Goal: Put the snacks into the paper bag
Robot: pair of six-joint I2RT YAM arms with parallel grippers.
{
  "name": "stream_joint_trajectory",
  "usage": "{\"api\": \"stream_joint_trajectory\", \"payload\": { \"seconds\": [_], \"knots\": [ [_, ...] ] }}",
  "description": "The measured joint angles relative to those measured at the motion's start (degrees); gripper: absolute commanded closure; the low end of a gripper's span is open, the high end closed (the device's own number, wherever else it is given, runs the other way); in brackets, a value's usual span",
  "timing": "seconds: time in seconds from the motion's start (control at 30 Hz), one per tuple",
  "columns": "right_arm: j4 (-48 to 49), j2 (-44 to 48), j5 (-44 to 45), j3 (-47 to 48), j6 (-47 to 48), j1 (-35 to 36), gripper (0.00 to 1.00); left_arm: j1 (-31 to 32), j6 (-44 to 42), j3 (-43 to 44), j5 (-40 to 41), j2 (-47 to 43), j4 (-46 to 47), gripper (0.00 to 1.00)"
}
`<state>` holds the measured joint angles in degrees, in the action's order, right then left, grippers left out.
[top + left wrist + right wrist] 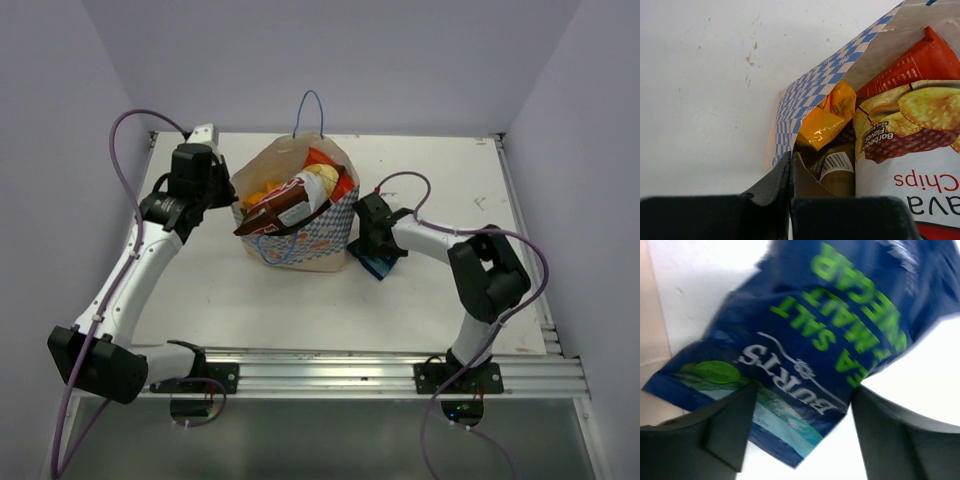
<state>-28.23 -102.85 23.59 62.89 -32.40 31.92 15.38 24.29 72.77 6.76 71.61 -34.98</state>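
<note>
The rim of the bag is pinched in the closed left gripper. Just beside it the blue packet, blurred and cut off, is straddled by the wide-spread right gripper.

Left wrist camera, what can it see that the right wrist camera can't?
Only the left wrist view shows the paper bag's edge pinched in the left hand, with the orange packet, red chip bag and barbeque chips bag inside. Only the right wrist view shows the dark blue packet, lying between the fingers of the open right hand. Both show the white table.
</note>
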Motion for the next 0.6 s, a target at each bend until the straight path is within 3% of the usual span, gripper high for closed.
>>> {"api": "stream_joint_trajectory", "payload": {
  "seconds": [0.1, 0.13, 0.2, 0.33, 0.47, 0.6],
  "knots": [
    [2.2, -0.7, -0.6, 0.0, 0.2, 0.0, 0.68, 0.0, -0.1, 0.2, 0.5, -0.1, -0.4, 1.00],
    [2.9, -0.7, -0.7, -0.2, 0.2, 0.0, 0.88, 0.0, -0.1, 0.2, 0.6, -0.1, -0.5, 1.00],
    [3.6, -0.6, -0.6, -0.7, 0.4, 0.0, 0.99, 0.0, -0.1, 0.2, 0.8, -0.1, -0.5, 1.00],
    [2.4, 0.3, -0.1, -0.9, 0.5, -0.1, 1.00, 0.0, -0.1, 0.2, 0.8, -0.1, -0.4, 1.00],
    [-5.7, 4.9, 1.0, -0.3, 1.8, -0.1, 1.00, 0.0, 0.0, 0.2, 0.6, -0.1, -0.3, 1.00],
    [-14.7, 10.8, 3.4, 13.5, 6.3, -0.2, 1.00, 0.0, 0.0, 0.2, 0.1, -0.1, -0.2, 1.00]
  ]
}}
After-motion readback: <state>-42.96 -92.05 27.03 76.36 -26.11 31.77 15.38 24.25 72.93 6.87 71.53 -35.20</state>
